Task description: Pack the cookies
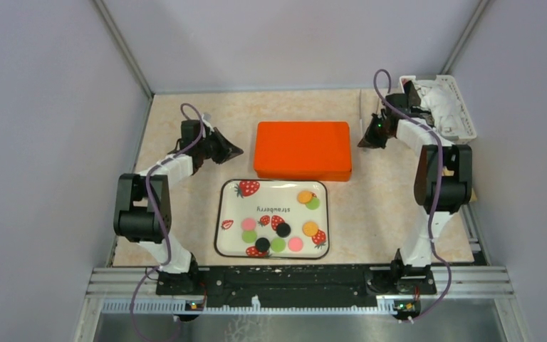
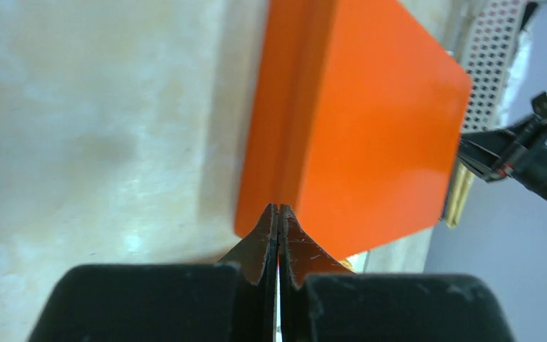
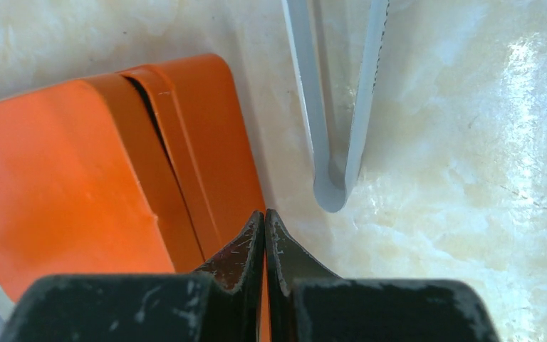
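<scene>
Several small round cookies (image 1: 283, 229) in orange, pink, green and black lie on a white strawberry-print tray (image 1: 228, 200) at the front middle. Behind it sits a closed orange box (image 1: 303, 149), also in the left wrist view (image 2: 370, 121) and the right wrist view (image 3: 57, 178). My left gripper (image 1: 236, 152) is shut and empty, just left of the box's left side (image 2: 278, 208). My right gripper (image 1: 363, 142) is shut and empty at the box's right end (image 3: 265, 214).
Grey tongs (image 3: 335, 107) lie on the table just right of the box. A white perforated basket (image 1: 450, 107) stands at the back right corner. Grey walls close in the table on three sides.
</scene>
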Controlling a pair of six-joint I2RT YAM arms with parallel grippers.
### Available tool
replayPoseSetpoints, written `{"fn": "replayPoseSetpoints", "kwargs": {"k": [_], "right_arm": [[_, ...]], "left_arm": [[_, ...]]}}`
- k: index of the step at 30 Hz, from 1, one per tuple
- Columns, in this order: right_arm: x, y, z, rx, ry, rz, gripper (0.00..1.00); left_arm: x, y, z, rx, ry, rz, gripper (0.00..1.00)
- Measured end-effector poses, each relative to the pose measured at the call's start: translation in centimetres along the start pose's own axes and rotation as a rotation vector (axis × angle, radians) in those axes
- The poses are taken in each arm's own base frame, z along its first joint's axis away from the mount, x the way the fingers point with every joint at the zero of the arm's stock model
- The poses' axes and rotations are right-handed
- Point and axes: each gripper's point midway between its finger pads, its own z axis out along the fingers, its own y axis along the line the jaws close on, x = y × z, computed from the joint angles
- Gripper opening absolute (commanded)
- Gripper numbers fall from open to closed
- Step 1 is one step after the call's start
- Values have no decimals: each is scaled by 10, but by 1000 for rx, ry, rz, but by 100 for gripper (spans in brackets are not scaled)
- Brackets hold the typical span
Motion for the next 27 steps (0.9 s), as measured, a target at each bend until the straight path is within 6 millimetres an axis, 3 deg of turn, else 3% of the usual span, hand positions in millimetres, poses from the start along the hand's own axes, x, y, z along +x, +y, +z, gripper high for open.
{"fn": "replayPoseSetpoints", "kwargs": {"k": [3,10,17,24,27], "right_arm": [[5,-6,8,13,22,2,0],[21,-9,29,37,87,-23,0],[36,29,50,3,142,-136,0],[44,69,59,2,159,-274,0],[47,73,59,10,158,-292,0]], "left_arm": [[4,25,5,-73,0,-32,0],[12,47,37,-104,56,-56,0],[-11,21,55,-32,30,-1,0],[-31,39,42,-103,-49,-3,0],[-30,41,34,-123,-65,2,0]]}}
